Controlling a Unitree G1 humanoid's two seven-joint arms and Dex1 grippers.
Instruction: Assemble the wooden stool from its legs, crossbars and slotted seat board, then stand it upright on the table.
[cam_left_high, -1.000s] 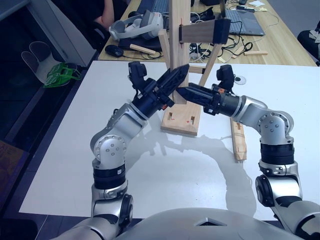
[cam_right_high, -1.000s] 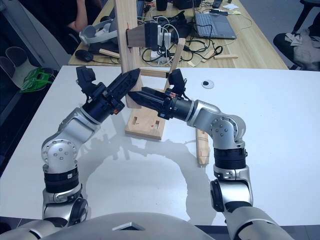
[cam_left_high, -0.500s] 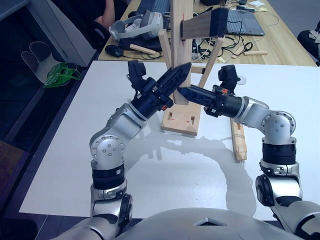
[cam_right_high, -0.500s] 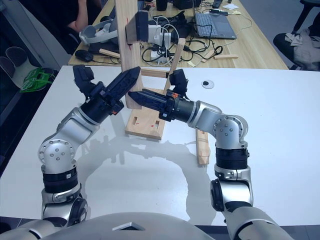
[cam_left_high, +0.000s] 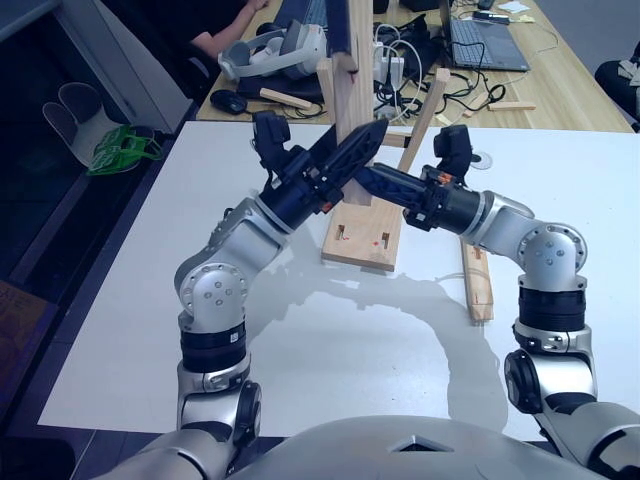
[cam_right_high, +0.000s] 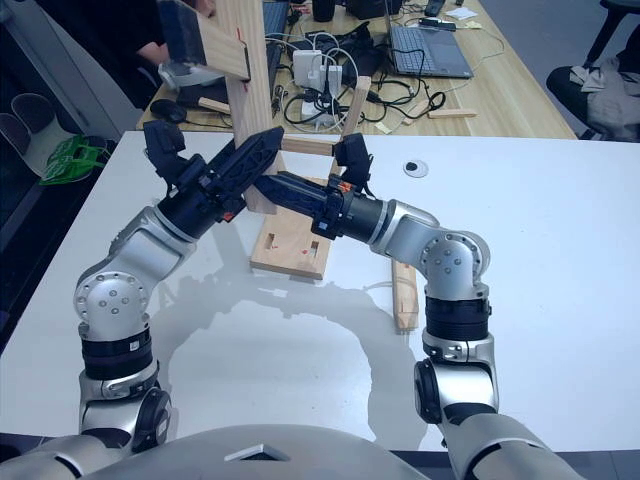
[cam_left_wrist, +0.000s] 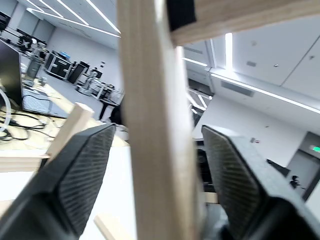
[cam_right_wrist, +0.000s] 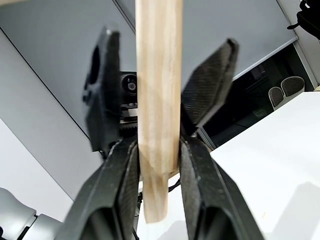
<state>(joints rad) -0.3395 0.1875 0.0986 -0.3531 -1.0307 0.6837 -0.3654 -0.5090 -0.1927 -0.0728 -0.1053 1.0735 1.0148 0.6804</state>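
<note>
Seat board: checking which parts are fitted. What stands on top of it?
An upright leg is held above the seat board between the left tool and right tool, with a slanted leg behind and a crossbar between them. The right tool covers the slanted leg's foot.

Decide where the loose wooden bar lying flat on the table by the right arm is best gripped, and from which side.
Grip the wooden bar near mid-length, coming straight down from above and closing across its narrow width. It lies flat on the white table, long and slim, so its long edges offer opposed faces.
</note>
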